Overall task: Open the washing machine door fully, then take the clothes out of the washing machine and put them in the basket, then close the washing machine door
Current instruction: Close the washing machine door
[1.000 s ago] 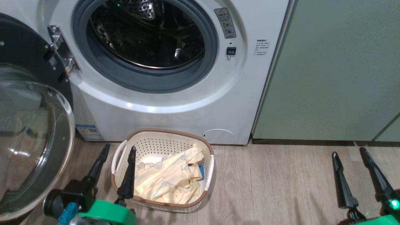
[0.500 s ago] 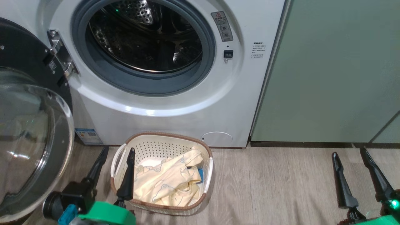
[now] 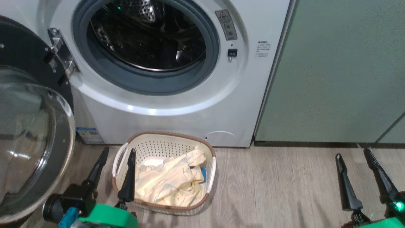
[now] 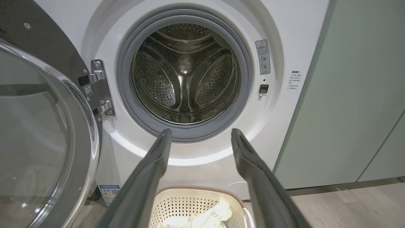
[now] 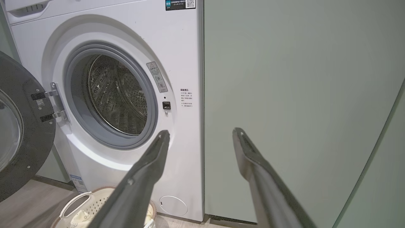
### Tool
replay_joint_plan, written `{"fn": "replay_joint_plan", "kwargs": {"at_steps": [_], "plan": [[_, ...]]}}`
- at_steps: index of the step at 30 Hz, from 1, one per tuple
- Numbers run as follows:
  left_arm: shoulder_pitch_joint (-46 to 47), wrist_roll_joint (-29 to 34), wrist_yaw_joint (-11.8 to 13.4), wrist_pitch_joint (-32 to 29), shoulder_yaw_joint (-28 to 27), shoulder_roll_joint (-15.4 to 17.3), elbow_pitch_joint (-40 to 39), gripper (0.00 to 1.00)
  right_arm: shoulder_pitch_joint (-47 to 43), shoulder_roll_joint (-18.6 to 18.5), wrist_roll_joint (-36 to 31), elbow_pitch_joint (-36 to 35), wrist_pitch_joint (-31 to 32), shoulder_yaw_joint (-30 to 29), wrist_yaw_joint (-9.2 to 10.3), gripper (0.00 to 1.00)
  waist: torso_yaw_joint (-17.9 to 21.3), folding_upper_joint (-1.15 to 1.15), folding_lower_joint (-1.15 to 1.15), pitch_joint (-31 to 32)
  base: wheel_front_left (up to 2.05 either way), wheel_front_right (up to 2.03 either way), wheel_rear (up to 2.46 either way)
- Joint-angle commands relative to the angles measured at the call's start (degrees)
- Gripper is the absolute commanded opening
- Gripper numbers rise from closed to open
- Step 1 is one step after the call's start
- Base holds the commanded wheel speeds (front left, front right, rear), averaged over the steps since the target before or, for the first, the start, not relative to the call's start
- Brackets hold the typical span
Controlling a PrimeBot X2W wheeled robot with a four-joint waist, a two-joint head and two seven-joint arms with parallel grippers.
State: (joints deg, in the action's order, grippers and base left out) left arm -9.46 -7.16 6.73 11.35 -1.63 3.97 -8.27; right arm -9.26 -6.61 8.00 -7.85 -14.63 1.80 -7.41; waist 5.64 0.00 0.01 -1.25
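Observation:
The white washing machine (image 3: pixel 177 117) (image 4: pixel 297 38) (image 5: pixel 177 47) stands with its steel drum showing no clothes inside. Its washing machine door (image 3: pixel 28 133) (image 4: pixel 38 126) (image 5: pixel 19 133), black-rimmed with a glass bowl, hangs swung wide to the left. On the floor before the machine sits the cream basket (image 3: pixel 172 136) (image 4: pixel 177 199) (image 5: pixel 88 205); the pale-yellow clothes (image 3: pixel 171 183) (image 4: pixel 205 217) lie in it. My left gripper (image 3: pixel 117 152) (image 4: pixel 201 134) hovers open over the basket's left handle, holding nothing. At the lower right my right gripper (image 3: pixel 352 153) (image 5: pixel 201 134) is open and holds nothing.
Sage-green cabinet fronts (image 3: pixel 341 69) (image 5: pixel 300 95) stand right of the machine. Wood-look floor (image 3: pixel 278 183) stretches between the basket and my right gripper. The open door takes up the room at the left.
The head camera has shifted slightly, so the whole picture dips and comes back. Neither gripper has moved against the basket, and the clothes lie as before.

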Motion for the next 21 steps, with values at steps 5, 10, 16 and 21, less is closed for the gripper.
{"fn": "replay_joint_plan", "kwargs": {"at_steps": [5, 10, 16, 21], "plan": [[2.01, -0.11, 0.39, 0.71, -1.44, 0.67, -2.08, 1.00, 1.56, -0.81, -0.05, -2.13, -0.37, 0.68, -0.08, 1.00, 0.02, 0.00, -0.01, -0.31, -1.66, 1.66, 0.00], [2.13, -0.31, 0.17, 0.69, -1.02, 0.92, -2.05, 1.00, 1.64, -0.75, -0.05, -2.20, -0.37, 0.64, -0.08, 1.00, 0.00, 0.00, -0.01, -0.45, -2.07, 2.04, 0.03], [2.12, -0.48, 0.17, 0.77, -0.80, 1.19, -2.21, 1.00, 1.63, -0.65, -0.04, -2.19, -0.37, 0.53, -0.08, 1.00, -0.04, 0.00, -0.01, -0.62, -1.42, 1.42, 0.00], [2.13, -0.48, 0.38, 0.85, -0.80, 1.47, -2.44, 1.00, 1.70, -0.48, 0.08, -2.20, -0.37, 0.43, -0.08, 1.00, 0.02, 0.00, -0.01, -0.86, -0.67, 0.67, 0.00]]}}
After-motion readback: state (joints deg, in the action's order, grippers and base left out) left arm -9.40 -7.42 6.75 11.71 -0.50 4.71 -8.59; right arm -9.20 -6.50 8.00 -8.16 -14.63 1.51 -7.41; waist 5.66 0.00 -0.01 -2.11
